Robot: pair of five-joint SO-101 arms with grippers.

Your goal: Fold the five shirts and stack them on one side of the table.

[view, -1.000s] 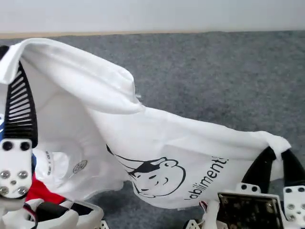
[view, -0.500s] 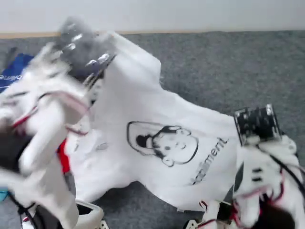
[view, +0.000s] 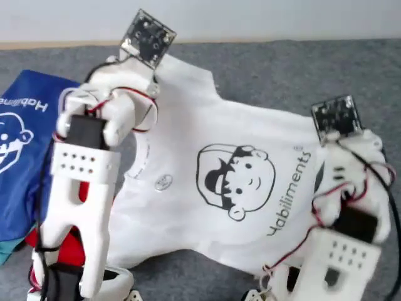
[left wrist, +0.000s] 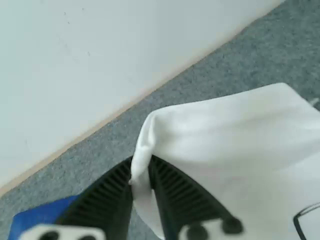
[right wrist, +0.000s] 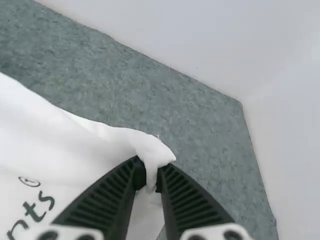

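Both left end effector [left wrist: 141, 169] and right end effector [right wrist: 151, 174] pinch white shirt [view: 182, 210] corners.

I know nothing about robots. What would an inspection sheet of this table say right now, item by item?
Surface: grey, felt-like table top.
Job's things: white shirt spread out print side up, not yet folded; blue shirt lying beside it.
Clutter: red cloth near an arm's base, partly hidden; perhaps another shirt.
Grippers: left gripper shut on a corner of the white shirt; right gripper shut on another corner.
Cables: red, white and black wires run along both arms; none seems caught in the cloth.
Surroundings: pale wall behind the table; nothing else seen.
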